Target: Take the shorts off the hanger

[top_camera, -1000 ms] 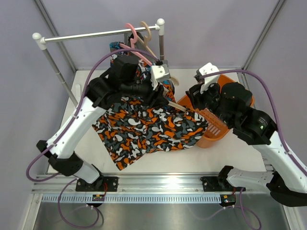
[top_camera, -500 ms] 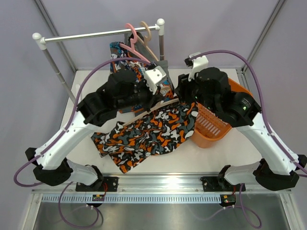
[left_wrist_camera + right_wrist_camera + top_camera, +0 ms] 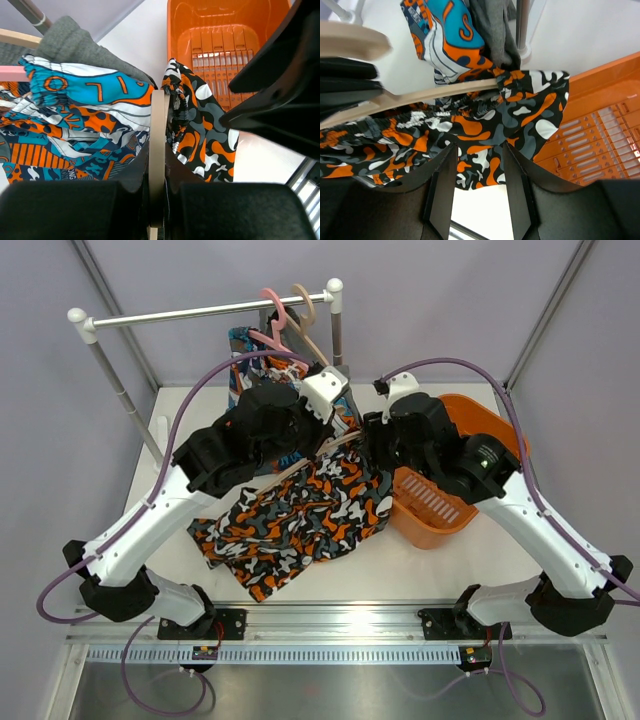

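The orange-black-white-grey camouflage shorts (image 3: 300,515) hang by their waistband from a beige wooden hanger (image 3: 158,125), their lower part trailing onto the table. My left gripper (image 3: 158,200) is shut on the hanger's bar. My right gripper (image 3: 479,170) is open just below the waistband, with the camouflage cloth (image 3: 485,120) lying beyond its fingertips and nothing pinched. The blue-orange-white patterned shorts (image 3: 85,115) and the dark grey shorts (image 3: 75,45) hang behind, by the rail's right post.
An orange basket (image 3: 445,505) stands right of the shorts, under the right arm. A white clothes rail (image 3: 200,312) crosses the back, carrying a pink hanger (image 3: 275,308) and a beige hanger. The rail's slanted left leg (image 3: 125,400) runs down the table's left side.
The left gripper has shut on the hanger's bar. The right arm has swung left from the basket to the shorts. The camouflage shorts have been drawn leftward.
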